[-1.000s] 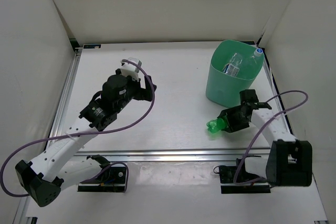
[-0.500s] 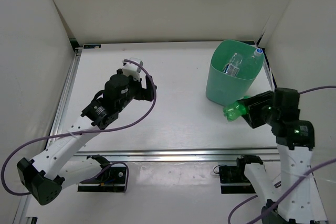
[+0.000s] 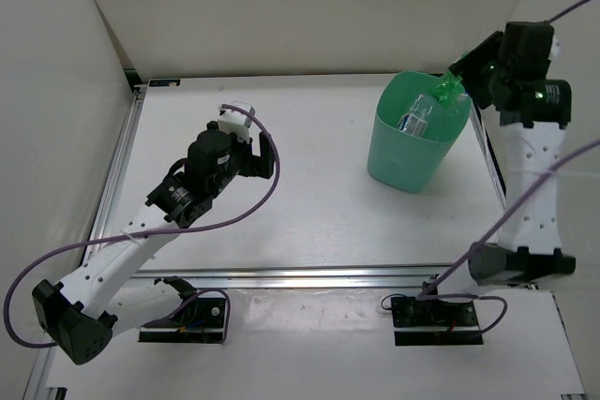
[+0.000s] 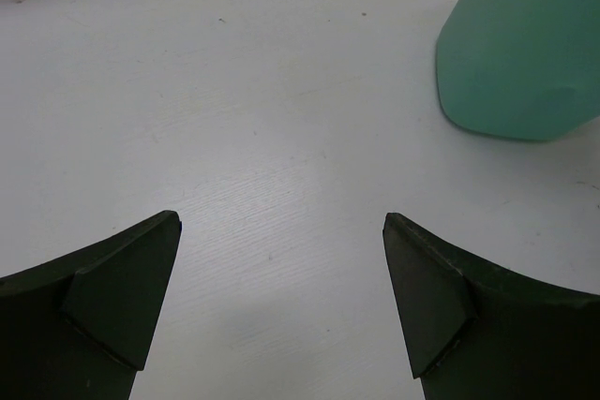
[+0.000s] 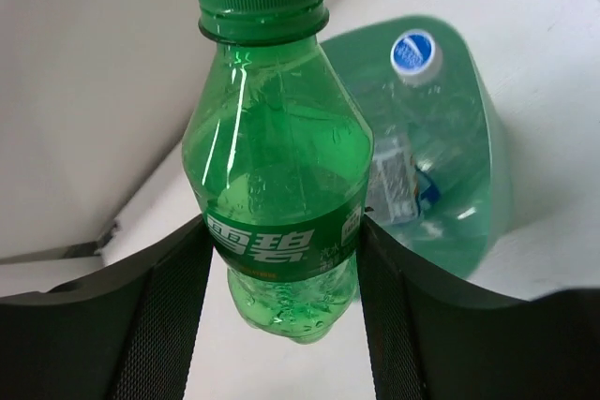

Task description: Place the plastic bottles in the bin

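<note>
Green bottle (image 5: pixel 277 166) lifted from tabletop (image 3: pixel 309 203) to above bin (image 3: pixel 410 152) rim, right hand (image 5: pixel 281 274) clamped on it; left hand (image 4: pixel 281 288) apart, idle. Clear bottles (image 5: pixel 412 138) inside, apparently two; release next.

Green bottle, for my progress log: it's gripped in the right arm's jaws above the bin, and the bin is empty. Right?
The bin is not empty: the right wrist view shows a clear bottle with a blue cap lying inside it. The green bottle is indeed gripped in the right arm's jaws above it.
</note>
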